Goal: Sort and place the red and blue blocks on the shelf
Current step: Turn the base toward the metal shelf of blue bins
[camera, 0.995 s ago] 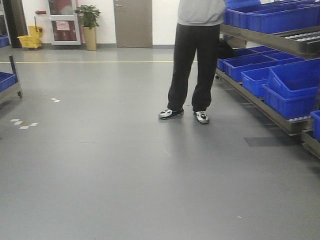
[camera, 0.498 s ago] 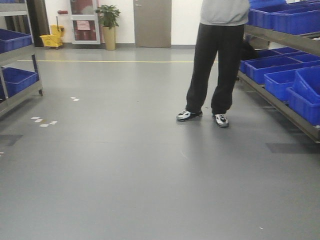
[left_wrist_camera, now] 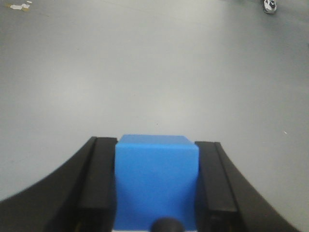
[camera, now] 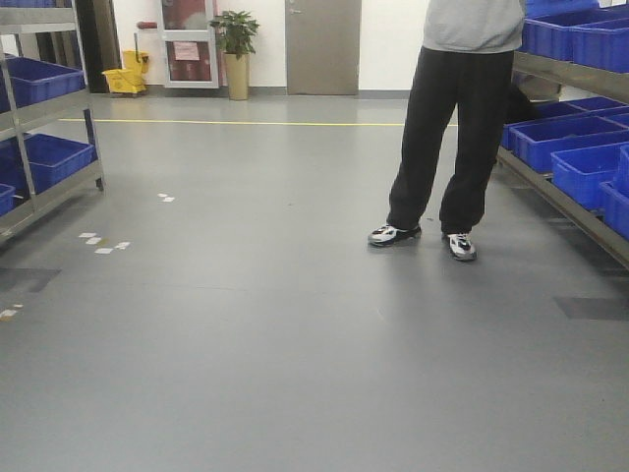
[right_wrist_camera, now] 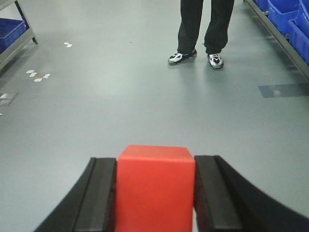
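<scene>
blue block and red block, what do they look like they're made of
Blue block: probably plastic or painted wood, matte; flat even colour, no glare, crisp edges. Red block: the same look, matte and uniform. Foam cannot be ruled out.

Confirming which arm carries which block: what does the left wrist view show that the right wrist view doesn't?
Only left wrist: a small matte blue cube clamped in the left tool. Only right wrist: a small matte red cube clamped in the right tool, a person's black-trousered legs, blue plastic bins on a steel rack. Both: grey floor and a white sneaker.
</scene>
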